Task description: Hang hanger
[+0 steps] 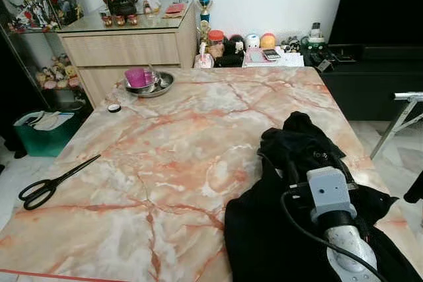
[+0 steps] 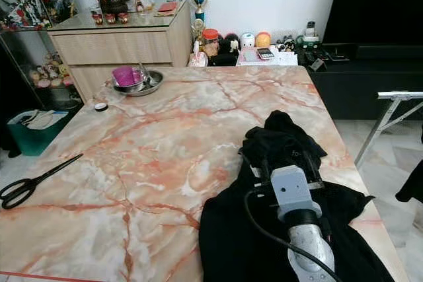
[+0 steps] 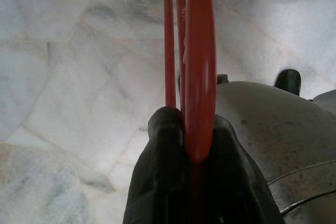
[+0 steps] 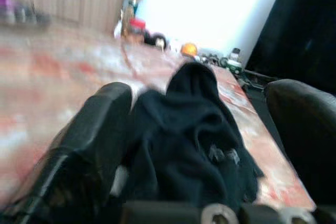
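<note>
Right pincer [image 4: 197, 145]: fingers apart, resting over crumpled black fabric garment [image 1: 291, 163] at near right corner of pink-veined marble bench [image 1: 178, 156]. Left pincer [image 3: 191, 145]: clamped on red plastic hanger [image 3: 199, 66], held low above white tiled floor [image 3: 68, 77]. Black-handled scissors [image 1: 49, 183] lie at bench's left edge.

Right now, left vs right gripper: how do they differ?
The left gripper is shut on a red hanger above pale floor tiles; the right gripper is open, its jaws either side of the black garment on the marble table. Left holds something; right holds nothing. Both have black fingers.
</note>
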